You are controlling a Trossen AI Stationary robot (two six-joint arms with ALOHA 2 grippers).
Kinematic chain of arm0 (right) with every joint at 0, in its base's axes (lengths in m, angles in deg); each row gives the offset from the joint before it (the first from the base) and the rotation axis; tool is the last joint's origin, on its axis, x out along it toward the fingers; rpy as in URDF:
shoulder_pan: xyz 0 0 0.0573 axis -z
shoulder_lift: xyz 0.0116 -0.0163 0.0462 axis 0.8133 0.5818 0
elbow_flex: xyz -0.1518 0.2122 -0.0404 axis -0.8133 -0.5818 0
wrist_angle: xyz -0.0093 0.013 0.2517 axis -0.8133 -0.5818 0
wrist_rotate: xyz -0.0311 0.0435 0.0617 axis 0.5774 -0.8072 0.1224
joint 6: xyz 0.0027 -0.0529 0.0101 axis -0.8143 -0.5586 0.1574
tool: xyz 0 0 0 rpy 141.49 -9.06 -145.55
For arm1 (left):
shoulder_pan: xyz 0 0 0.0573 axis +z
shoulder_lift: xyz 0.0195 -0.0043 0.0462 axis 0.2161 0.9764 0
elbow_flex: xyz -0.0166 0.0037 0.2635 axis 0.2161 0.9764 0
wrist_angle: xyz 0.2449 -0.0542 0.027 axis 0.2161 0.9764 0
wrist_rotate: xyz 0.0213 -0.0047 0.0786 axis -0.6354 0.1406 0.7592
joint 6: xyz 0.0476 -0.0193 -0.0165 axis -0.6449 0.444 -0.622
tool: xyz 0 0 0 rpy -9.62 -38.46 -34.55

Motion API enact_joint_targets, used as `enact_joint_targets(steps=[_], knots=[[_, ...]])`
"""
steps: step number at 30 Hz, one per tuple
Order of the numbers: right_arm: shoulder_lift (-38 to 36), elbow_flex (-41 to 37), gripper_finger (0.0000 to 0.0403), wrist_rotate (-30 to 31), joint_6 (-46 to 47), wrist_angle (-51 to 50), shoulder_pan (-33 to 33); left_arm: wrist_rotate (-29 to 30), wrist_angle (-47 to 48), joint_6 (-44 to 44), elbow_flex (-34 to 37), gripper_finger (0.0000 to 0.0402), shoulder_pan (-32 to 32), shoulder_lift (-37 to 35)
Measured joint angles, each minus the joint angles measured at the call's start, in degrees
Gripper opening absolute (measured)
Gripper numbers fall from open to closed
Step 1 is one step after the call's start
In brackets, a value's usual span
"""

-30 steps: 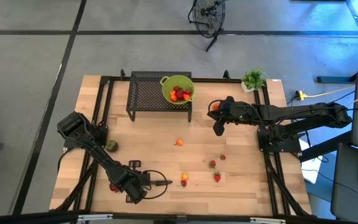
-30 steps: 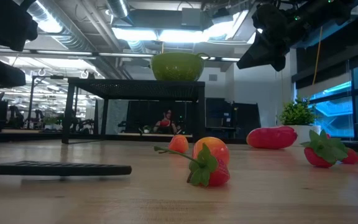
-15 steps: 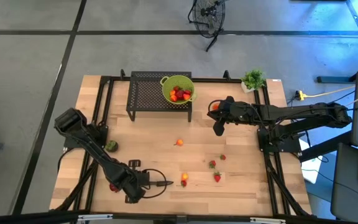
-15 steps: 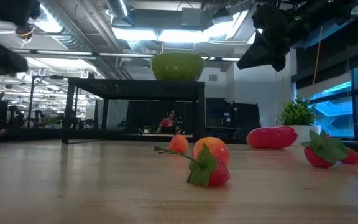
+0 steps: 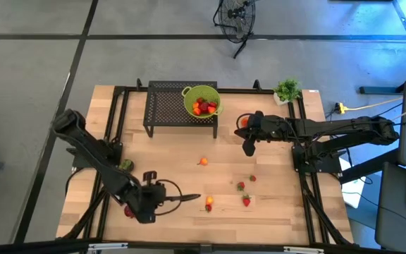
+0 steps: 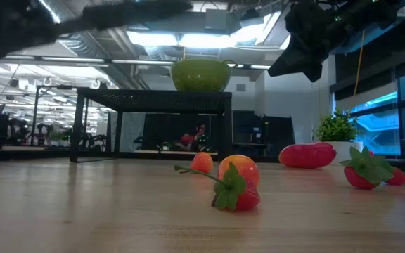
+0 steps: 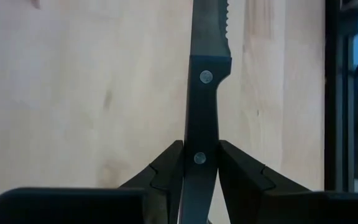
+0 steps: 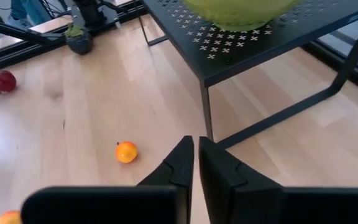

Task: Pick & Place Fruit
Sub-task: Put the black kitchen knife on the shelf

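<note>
- Left gripper [image 7: 199, 163]: you have its two dark wedge-shaped fingers clamped on the flat black handle of a knife [image 7: 202, 93], two round rivets showing, a toothed steel blade running away from the wrist; it hangs above the near left part of the table [image 5: 273, 212].
- Right gripper [image 8: 195, 163]: its fingers are pressed together with nothing between them, up in the air just right of the rack [image 5: 162, 106], beside a glossy red oblong fruit [image 6: 306, 154].
- Your table is pale wood planks with visible grain, framed by black rails.
- One black perforated metal rack stands at the far side, carrying one lime-green bowl [image 5: 201, 101] with red fruit inside.
- Loose on the boards you can count one round orange fruit [image 5: 202, 161] near the middle, an orange-and-red pair [image 5: 208, 204] just past the knife tip, and three small red strawberries [image 5: 245, 201] with green leafy caps to the right.
- One round dark green fruit [image 5: 126, 165] sits by the left rail.
- One small potted plant [image 5: 287, 90] is at the far right corner.
</note>
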Motion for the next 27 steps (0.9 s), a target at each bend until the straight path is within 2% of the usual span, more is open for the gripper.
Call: enact_joint_targets(steps=[13, 17, 27], knots=[[0.0, 0.0, 0.0046, -2.4, 0.9, -0.5, 0.0, 12.3, 7.3, -0.2, 0.0, 0.0087, 0.3, -12.4], [0.0, 0.0, 0.0049, -3.2, 0.9, -0.5, 0.0, 15.6, 8.0, -3.1, 0.0, 0.0087, 1.4, -15.2], [0.0, 0.0, 0.0034, -3.2, 0.8, -1.2, 0.0, 17.6, 8.4, -9.9, 0.0, 0.0088, 9.3, -21.7]])
